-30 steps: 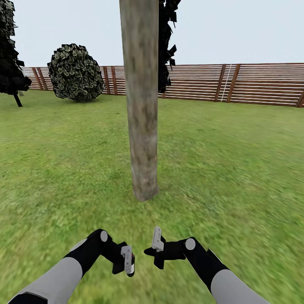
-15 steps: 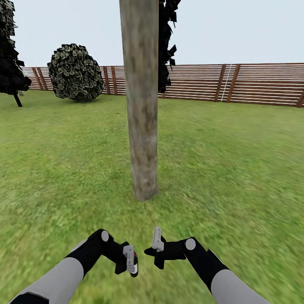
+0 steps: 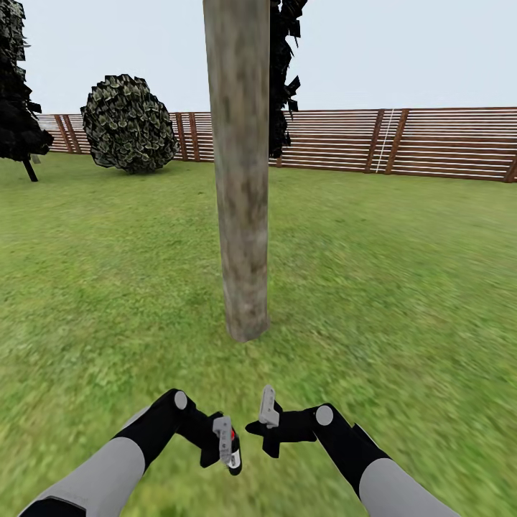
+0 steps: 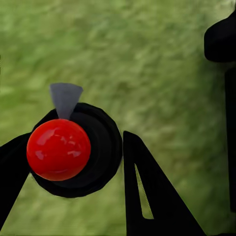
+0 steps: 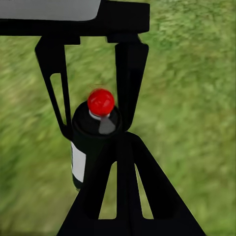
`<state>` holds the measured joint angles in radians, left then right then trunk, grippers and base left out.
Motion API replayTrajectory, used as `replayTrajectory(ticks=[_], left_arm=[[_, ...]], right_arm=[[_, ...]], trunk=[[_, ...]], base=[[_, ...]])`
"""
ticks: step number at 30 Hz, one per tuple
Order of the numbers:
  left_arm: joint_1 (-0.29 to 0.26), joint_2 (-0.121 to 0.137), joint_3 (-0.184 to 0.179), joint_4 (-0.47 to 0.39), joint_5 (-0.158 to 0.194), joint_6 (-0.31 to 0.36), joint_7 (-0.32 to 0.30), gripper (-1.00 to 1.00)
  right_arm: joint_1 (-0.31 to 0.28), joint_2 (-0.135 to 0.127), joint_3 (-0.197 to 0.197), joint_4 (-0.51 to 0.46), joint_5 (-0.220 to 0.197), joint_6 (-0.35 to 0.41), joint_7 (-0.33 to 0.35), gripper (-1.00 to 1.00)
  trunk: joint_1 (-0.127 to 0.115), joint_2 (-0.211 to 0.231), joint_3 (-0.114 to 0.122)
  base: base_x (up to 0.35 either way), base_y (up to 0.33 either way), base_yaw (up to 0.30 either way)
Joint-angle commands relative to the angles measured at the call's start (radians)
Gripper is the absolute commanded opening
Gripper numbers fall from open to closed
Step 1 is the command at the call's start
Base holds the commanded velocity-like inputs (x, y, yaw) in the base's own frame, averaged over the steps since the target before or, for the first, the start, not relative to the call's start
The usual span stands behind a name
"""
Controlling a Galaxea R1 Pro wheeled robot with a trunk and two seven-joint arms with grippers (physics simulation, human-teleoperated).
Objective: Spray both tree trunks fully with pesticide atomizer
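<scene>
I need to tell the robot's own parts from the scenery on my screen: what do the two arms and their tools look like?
Both arms have light grey forearm shells that turn into black wrist sections, each with a round pale grey cap at the joint. The left tool and the right tool have pale grey housings and black fingers in the head view; in the wrist views the fingers are black, tapering, with long slot cutouts. No cables show.

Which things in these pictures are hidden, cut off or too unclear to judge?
- Crown of the pale grey-brown tree trunk: cut off by the head view's top edge.
- Black pesticide atomizer with a red round top: in the head view, the left gripper hides most of its body.
- Right gripper: in the head view, too small to tell whether it is open.
- Dark tree behind the trunk: partly hidden, and cut off by the head view's top edge.
</scene>
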<state>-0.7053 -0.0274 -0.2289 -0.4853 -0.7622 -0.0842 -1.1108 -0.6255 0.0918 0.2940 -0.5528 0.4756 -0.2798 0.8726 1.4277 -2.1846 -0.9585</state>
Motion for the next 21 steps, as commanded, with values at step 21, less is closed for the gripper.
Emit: replayTrajectory(ticks=[21], left_arm=[[0.0,-0.013,0.001,-0.001,0.023,-0.008,0.009,-1.0]], right_arm=[[0.0,0.0,-0.001,-0.002,0.009,-0.006,0.0,-1.0]], trunk=[[0.0,0.0,-0.001]], base=[[0.0,0.0,0.0]])
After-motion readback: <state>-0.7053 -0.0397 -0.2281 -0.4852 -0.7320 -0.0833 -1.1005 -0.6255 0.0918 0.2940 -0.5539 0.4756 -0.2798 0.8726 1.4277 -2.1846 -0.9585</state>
